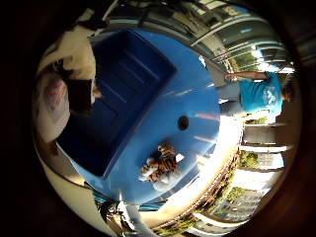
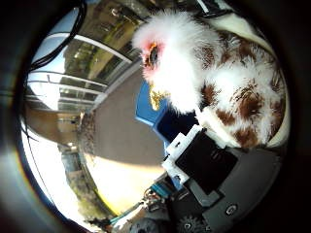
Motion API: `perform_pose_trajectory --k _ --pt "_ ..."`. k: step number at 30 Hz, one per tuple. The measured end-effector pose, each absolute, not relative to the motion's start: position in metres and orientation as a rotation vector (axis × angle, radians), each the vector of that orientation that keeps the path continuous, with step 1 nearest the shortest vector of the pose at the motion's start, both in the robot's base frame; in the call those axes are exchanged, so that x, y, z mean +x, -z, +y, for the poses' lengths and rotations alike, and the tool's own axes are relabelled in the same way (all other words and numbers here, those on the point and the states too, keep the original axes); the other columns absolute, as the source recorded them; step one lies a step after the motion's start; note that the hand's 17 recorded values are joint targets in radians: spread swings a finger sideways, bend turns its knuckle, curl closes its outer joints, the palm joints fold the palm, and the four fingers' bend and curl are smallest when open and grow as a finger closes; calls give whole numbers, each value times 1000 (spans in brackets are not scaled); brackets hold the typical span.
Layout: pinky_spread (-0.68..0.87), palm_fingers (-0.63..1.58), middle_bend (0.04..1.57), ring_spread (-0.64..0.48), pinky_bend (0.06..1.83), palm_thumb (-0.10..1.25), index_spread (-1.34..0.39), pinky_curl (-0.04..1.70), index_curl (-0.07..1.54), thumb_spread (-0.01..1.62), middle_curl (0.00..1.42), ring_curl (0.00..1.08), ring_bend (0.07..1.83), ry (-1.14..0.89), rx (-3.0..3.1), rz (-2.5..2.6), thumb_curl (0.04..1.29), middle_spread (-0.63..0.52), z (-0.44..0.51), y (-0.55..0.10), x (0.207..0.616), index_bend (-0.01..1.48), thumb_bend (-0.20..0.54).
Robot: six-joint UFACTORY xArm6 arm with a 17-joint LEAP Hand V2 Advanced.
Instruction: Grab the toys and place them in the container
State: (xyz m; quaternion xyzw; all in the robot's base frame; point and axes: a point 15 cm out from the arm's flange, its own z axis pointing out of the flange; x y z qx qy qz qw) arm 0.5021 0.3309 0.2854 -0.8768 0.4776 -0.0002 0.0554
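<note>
A fluffy white plush chicken point(image 2: 218, 82) with brown patches, a red face and a yellow beak fills the thumb-side palm view, lying close against the palm with the hand point(image 2: 204, 170) curled round it. Below lies a blue surface point(image 1: 192, 89) with an open dark blue container point(image 1: 118, 98) standing on it. A striped tiger plush point(image 1: 160, 165) lies on the surface just beside the container, near a small dark hole point(image 1: 183, 122).
</note>
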Motion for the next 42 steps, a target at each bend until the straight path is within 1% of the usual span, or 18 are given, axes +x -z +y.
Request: perform_pose_trajectory --k 1,2,3,4,5,6,7,8,9,12,14,18,24,28,33,38,42 --pt "173 848 1126 -77 1467 833 -899 821 12 1050 1143 823 1394 -8 -2661 1475 855 -244 325 -277 507 1195 -34" --pt "193 834 1081 -39 1429 823 -845 799 19 1054 1108 791 1337 -12 -2658 1493 833 -229 320 -272 510 1201 -36" --pt "222 700 961 15 1385 803 -722 792 42 1059 1044 759 1243 -13 -2657 1499 801 -212 318 -271 511 1208 -41" --pt "239 615 889 42 1372 787 -652 787 44 1063 1007 741 1207 -19 -2660 1511 781 -204 313 -268 512 1184 -42" --pt "248 513 844 58 1373 779 -617 785 31 1061 987 731 1188 -26 -2663 1523 772 -198 307 -265 514 1132 -43" --pt "275 301 750 86 1349 765 -552 787 31 1061 943 721 1151 -30 -2667 1527 753 -185 303 -263 515 1054 -43" --pt "305 73 632 120 1303 752 -507 774 40 1057 882 693 1074 -40 -2680 1530 732 -154 299 -262 514 1008 -45" --pt "326 -57 555 145 1246 751 -478 747 49 1057 822 646 981 -51 -2699 1520 716 -129 296 -261 512 976 -40" --pt "344 -150 481 169 1175 747 -469 694 47 1050 760 576 872 -60 -2719 1502 699 -106 293 -260 510 931 -40" --pt "386 -180 306 209 1043 760 -451 591 45 1033 624 452 696 -80 -2812 1352 658 -45 285 -260 508 750 -33" --pt "397 -174 270 222 995 765 -449 563 48 1028 592 427 656 -121 -2878 1261 644 -26 275 -261 501 694 -33" --pt "426 -98 178 242 877 751 -450 489 66 1016 502 368 548 -154 -2898 1240 587 6 252 -277 496 504 -38" --pt "445 -42 158 252 812 746 -444 429 106 1014 420 333 477 -158 -2890 1255 531 19 211 -335 475 334 -36" --pt "452 -21 161 254 795 743 -430 404 134 1018 386 323 455 -181 -2894 1291 505 21 165 -367 460 256 -35" --pt "456 -31 161 258 772 733 -408 378 161 1022 358 315 425 -171 -2944 1395 475 44 107 -371 457 186 -38" --pt "447 -60 161 262 705 734 -376 344 182 1029 336 308 384 -165 -3033 1486 447 66 60 -361 455 171 -33" --pt "433 -57 167 263 646 731 -358 314 192 1034 324 302 348 -296 -3077 1494 423 70 50 -323 446 159 -33"
